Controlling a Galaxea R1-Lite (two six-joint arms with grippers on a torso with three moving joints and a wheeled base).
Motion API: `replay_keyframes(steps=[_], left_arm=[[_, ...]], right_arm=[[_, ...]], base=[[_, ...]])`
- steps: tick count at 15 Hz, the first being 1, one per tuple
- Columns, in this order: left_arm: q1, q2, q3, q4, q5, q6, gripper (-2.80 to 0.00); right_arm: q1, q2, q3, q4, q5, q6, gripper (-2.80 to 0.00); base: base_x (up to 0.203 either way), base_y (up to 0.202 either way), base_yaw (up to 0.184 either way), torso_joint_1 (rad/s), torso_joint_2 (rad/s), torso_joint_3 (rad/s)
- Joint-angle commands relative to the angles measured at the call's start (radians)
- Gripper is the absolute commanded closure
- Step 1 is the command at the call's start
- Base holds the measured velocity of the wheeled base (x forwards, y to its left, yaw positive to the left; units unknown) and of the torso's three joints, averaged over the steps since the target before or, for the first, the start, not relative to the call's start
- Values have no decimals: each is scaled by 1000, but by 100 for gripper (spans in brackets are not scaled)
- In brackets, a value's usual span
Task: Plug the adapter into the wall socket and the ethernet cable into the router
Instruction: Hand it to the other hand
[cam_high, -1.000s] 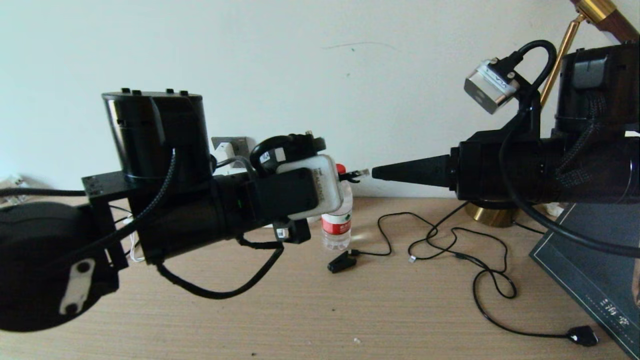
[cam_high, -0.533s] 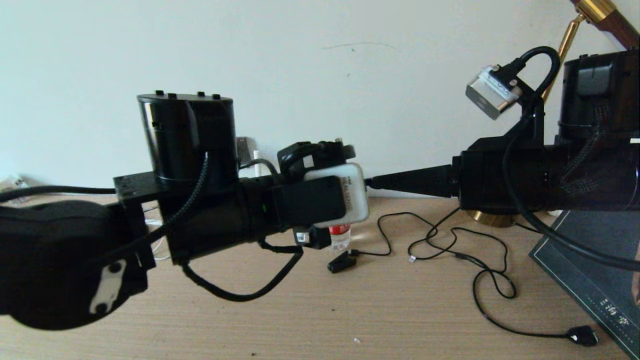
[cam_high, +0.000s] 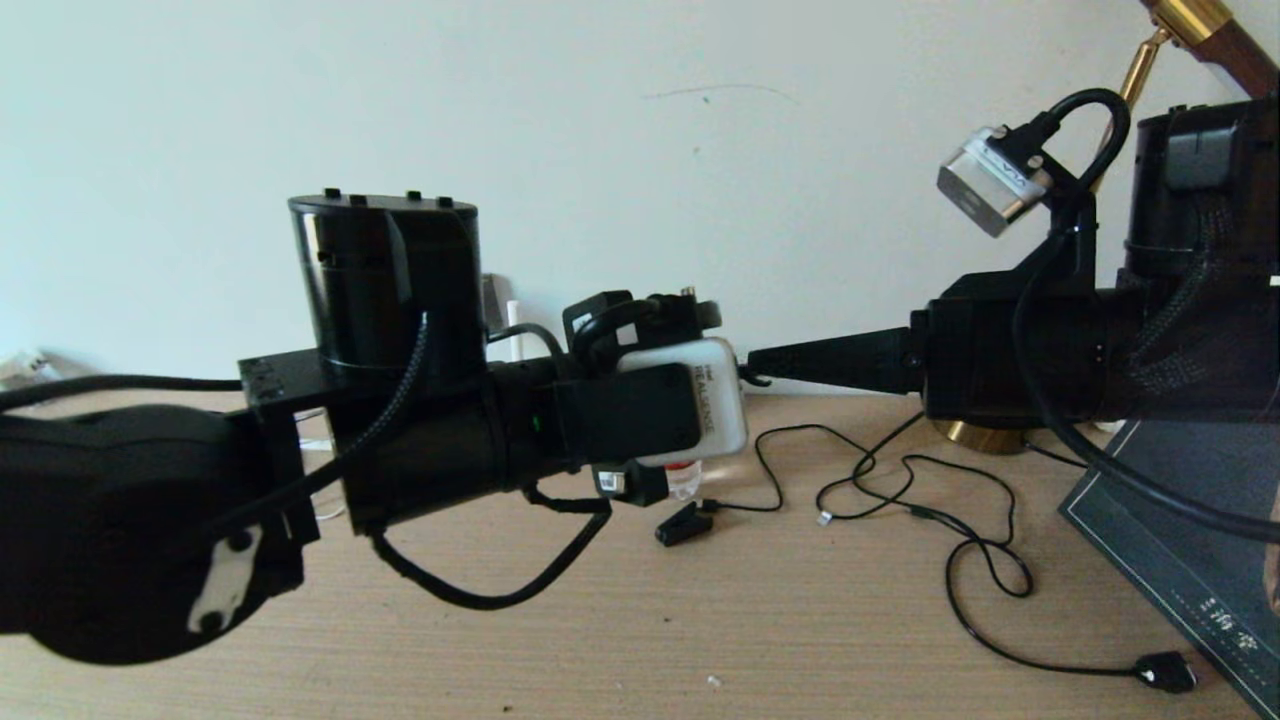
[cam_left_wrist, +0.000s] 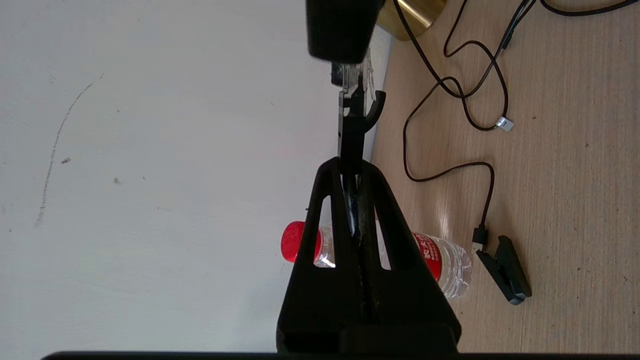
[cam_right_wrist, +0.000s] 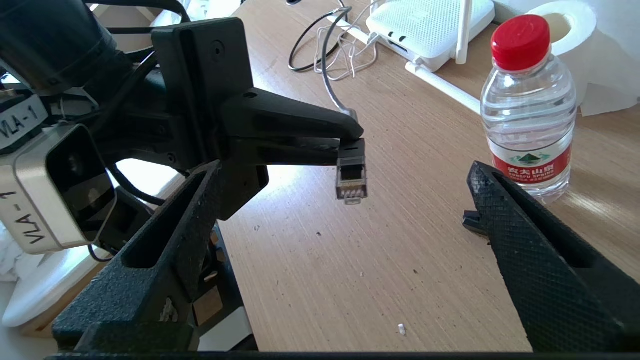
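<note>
Left hand (cam_right_wrist: 345, 137) pinching clear-tipped ethernet cable (cam_right_wrist: 351, 175) — textured right hand (cam_right_wrist: 320, 240) spread wide.

The ethernet cable (cam_right_wrist: 351, 170) is grey, with a small clear connector at its end. The connector hangs in the air above the desk, with its contacts side turned toward the right wrist camera. The cable runs back between the closed fingers of the left hand (cam_right_wrist: 350, 137). The router (cam_right_wrist: 430, 27) is flat and white and lies on the desk near the wall, with a white antenna (cam_right_wrist: 440, 85) lying flat beside it. The wall socket (cam_high: 492, 303) is mostly hidden behind the left arm.
</note>
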Motion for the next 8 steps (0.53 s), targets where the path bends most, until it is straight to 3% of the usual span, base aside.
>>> replay_keyframes(steps=[1, 7, 8], left_arm=[[-8, -6, 1, -5, 0, 6, 0], [-20, -6, 1, -5, 0, 6, 0], [-20, -7, 1, -6, 0, 6, 0]], right_arm=[[0, -3, 0, -2, 4, 2, -280], [0, 0, 2, 0, 3, 2, -280], [2, 0, 3, 0, 0, 2, 0]], base=[[0, 0, 0, 0, 0, 0], [0, 0, 0, 0, 0, 0], [0, 0, 0, 0, 0, 0]])
